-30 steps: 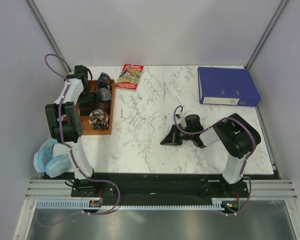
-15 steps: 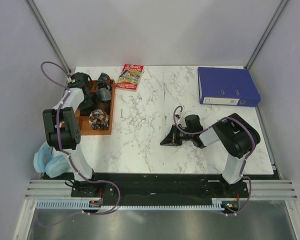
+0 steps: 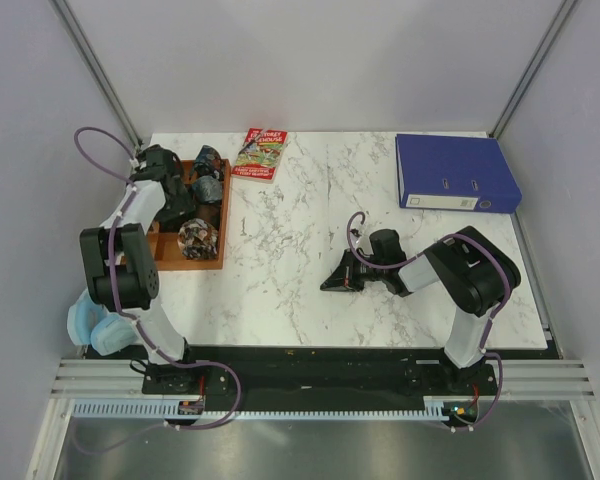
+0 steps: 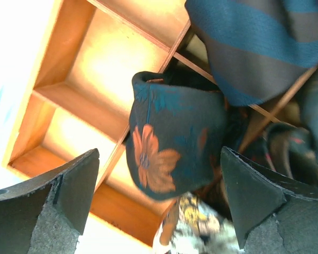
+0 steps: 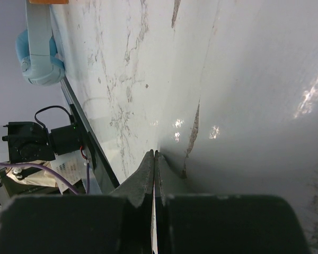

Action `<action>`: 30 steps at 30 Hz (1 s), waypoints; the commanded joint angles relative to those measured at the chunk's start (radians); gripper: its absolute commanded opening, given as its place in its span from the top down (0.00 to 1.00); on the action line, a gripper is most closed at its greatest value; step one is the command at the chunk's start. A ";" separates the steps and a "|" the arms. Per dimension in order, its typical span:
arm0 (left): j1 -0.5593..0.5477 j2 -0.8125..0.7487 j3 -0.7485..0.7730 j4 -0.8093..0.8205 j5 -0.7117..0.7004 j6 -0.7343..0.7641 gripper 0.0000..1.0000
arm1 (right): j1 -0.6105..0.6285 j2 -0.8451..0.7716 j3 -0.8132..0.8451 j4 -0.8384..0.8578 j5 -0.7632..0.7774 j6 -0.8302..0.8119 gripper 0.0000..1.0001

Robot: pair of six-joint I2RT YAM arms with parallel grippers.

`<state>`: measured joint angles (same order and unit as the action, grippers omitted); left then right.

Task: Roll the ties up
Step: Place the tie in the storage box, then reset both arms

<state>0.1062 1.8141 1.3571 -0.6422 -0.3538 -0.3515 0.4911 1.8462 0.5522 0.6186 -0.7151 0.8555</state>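
Several rolled ties lie in a wooden compartment tray (image 3: 218, 262) at the table's left. In the left wrist view a dark roll with an orange flower (image 4: 175, 148) rests across a divider of the tray (image 4: 69, 79). A blue-grey striped tie (image 4: 259, 47) lies above it and a white-and-yellow patterned roll (image 4: 196, 225) below. My left gripper (image 4: 159, 156) hangs open over the dark roll, its fingers well apart from the cloth; from above it (image 3: 173, 197) is over the tray. My right gripper (image 3: 330, 281) rests shut and empty on the marble (image 5: 155, 154).
A blue binder (image 3: 455, 172) lies at the back right and a red-and-green booklet (image 3: 261, 154) at the back, just right of the tray. Light blue face masks (image 3: 98, 320) sit off the table's left front corner, beside the left arm.
My left gripper has opened wide and let go of the dark flowered roll, which now lies in the tray. The left arm shifted slightly. The right arm has not moved.
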 commanded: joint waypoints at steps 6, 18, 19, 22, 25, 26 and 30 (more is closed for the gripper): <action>0.003 -0.137 0.005 -0.010 0.006 -0.032 0.01 | 0.006 0.042 -0.012 -0.065 0.031 -0.056 1.00; 0.003 -0.379 -0.051 0.016 0.110 -0.061 0.01 | 0.007 0.045 -0.009 -0.063 0.028 -0.056 1.00; 0.003 -0.407 -0.093 0.032 0.145 -0.058 0.01 | 0.009 0.045 -0.009 -0.065 0.028 -0.055 1.00; 0.003 -0.517 -0.176 0.108 0.229 -0.040 0.01 | 0.007 0.048 -0.008 -0.065 0.025 -0.056 1.00; 0.001 -0.614 -0.260 0.196 0.315 0.005 0.01 | 0.007 0.051 -0.003 -0.068 0.025 -0.056 1.00; 0.001 -0.639 -0.289 0.223 0.334 0.019 0.01 | 0.007 0.051 -0.003 -0.068 0.025 -0.056 1.00; 0.001 -0.736 -0.438 0.421 0.504 0.052 0.01 | 0.006 0.051 -0.003 -0.069 0.026 -0.056 1.00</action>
<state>0.1062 1.1469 1.0168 -0.4446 -0.0441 -0.3584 0.4911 1.8606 0.5579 0.6224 -0.7395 0.8558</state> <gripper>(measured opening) 0.993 0.006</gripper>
